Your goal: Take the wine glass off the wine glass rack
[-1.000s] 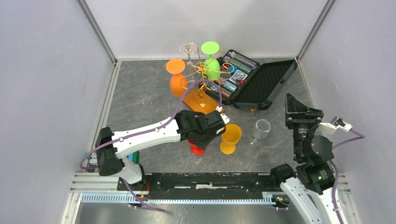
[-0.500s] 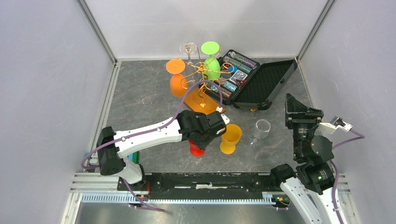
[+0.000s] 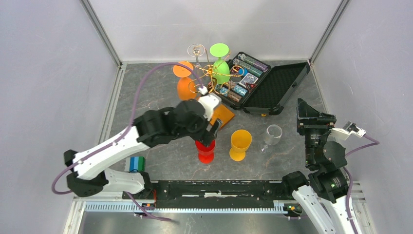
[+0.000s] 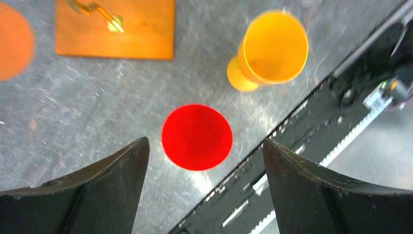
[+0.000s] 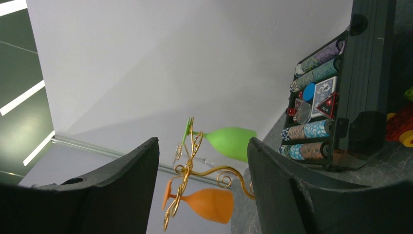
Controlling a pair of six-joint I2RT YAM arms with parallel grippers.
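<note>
Red glass [image 4: 197,137] upright | left claw [image 4: 205,144] open above | yellow glass [image 4: 272,48] beside | right claw [image 5: 202,141] open

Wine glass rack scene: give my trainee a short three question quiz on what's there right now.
1. How many glasses stand on the table?
2. True or false: the left hand is open above the red glass.
3. Which hangs on the wine glass rack? A the green glass, B the red one, C a yellow one.
Key: 1 three; 2 true; 3 A.
</note>
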